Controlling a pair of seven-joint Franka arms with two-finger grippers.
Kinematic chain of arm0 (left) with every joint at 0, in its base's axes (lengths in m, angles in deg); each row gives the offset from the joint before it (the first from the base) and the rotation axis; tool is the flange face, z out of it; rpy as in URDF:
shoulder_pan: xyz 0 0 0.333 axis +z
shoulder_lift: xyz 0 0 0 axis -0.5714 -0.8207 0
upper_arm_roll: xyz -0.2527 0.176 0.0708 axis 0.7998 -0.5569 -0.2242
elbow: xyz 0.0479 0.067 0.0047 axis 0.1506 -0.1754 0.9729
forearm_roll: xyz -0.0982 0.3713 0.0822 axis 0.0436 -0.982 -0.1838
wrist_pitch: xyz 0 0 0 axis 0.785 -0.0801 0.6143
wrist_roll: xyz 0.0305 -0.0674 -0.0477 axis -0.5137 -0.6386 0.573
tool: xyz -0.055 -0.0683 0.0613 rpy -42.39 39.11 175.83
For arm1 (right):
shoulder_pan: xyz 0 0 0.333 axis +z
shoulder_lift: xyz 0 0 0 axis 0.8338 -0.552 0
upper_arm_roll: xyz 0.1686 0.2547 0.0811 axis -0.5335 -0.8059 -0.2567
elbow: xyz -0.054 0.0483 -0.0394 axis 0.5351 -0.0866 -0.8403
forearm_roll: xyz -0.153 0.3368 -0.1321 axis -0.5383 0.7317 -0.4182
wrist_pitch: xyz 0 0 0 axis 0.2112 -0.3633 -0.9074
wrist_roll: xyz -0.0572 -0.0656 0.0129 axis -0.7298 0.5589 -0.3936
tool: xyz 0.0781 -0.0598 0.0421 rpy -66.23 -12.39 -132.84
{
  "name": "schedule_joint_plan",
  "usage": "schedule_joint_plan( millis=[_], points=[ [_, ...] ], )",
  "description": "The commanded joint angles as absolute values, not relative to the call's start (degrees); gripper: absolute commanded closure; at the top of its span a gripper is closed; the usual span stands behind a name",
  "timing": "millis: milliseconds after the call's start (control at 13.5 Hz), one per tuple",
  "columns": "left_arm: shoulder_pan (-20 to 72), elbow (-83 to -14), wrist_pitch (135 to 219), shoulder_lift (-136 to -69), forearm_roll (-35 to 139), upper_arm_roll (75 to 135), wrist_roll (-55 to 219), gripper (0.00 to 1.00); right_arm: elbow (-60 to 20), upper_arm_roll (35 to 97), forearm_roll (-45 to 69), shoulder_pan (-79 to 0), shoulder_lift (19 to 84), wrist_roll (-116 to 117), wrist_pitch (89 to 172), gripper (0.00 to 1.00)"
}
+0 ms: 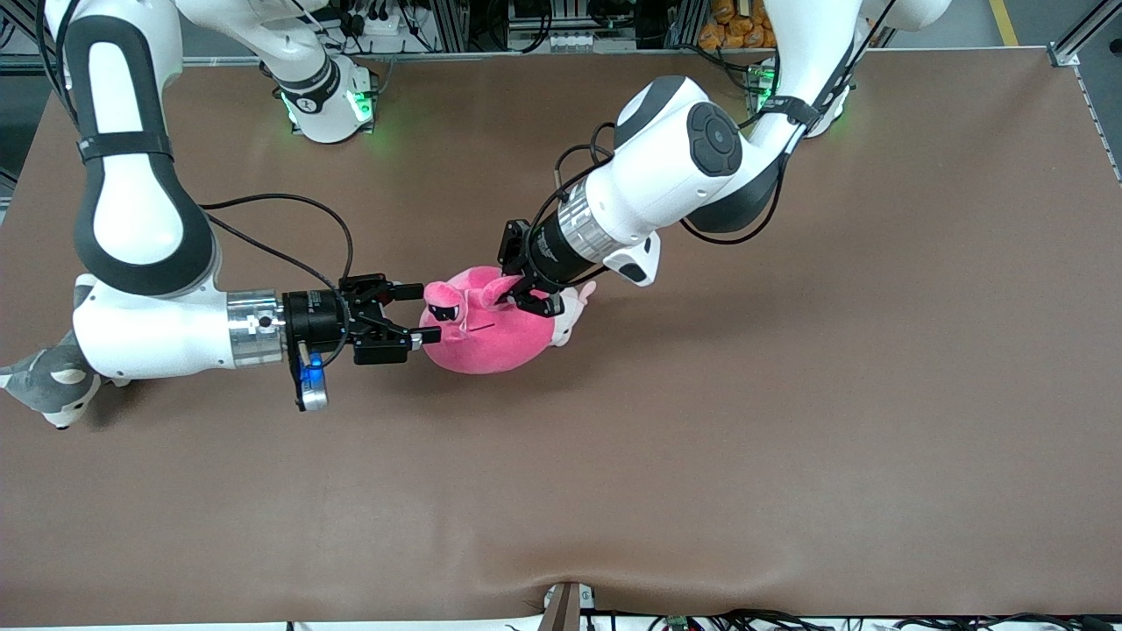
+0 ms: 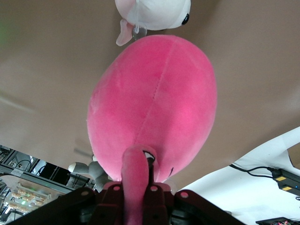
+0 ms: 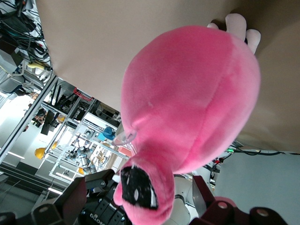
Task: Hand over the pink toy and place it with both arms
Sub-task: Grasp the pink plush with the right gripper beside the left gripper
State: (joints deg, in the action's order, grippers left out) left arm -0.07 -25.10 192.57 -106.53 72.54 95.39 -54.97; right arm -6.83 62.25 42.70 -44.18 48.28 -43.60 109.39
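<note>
Holding the pink toy (image 1: 491, 337) by one of its plush ears, my left tool (image 1: 523, 294) is clenched tight on that ear and carries the toy over the middle of the counter (image 1: 789, 421), with the little pale pink-and-white puppy (image 1: 571, 315) lying just beside it at about three o'clock. My right tool (image 1: 419, 314) has its fingers spread wide at the toy's nine o'clock side, one finger by the face and one by the lower body, not yet pinching anything. To hand over well, I judge I should push the right tool a little deeper so both fingers bracket a fat fold of plush, not merely the fuzzy surface, then squeeze firmly before the left lets go. The risk I see is a shallow bite that slips once the weight shifts, or catching the puppy with the left tool on release. A grey-and-white husky (image 1: 48, 386) lies at the right arm's end of the counter, well apart.
</note>
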Motion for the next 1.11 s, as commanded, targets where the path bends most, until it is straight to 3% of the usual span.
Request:
schedule_joint_plan(
  millis=[0, 223, 371, 445, 817, 1039],
  points=[
    [-0.7, -23.3, 193.3, -107.4, 73.8, 95.1, -56.2, 1.00, -7.3, 62.6, 44.4, -42.2, 48.6, -44.5, 109.2, 0.11],
    [-0.7, -23.3, 193.3, -107.4, 73.8, 95.0, -56.5, 1.00, -7.6, 62.6, 44.5, -42.3, 48.6, -44.5, 108.9, 0.39],
    [-0.7, -23.3, 193.3, -107.4, 73.8, 95.0, -56.8, 1.00, -7.6, 62.6, 44.6, -42.3, 48.5, -44.5, 108.8, 0.85],
    [-0.7, -23.3, 193.3, -107.4, 73.8, 95.0, -56.8, 1.00, -7.6, 62.6, 44.6, -42.3, 48.5, -44.5, 108.8, 1.00],
    [-0.7, -23.3, 193.3, -106.8, 73.6, 95.0, -56.0, 0.99, -7.6, 62.6, 44.6, -43.1, 48.5, -44.5, 108.3, 1.00],
    [0.3, -23.5, 192.5, -106.0, 73.2, 94.9, -55.6, 0.00, -7.6, 62.8, 44.5, -44.5, 48.5, -44.5, 107.5, 1.00]
  ],
)
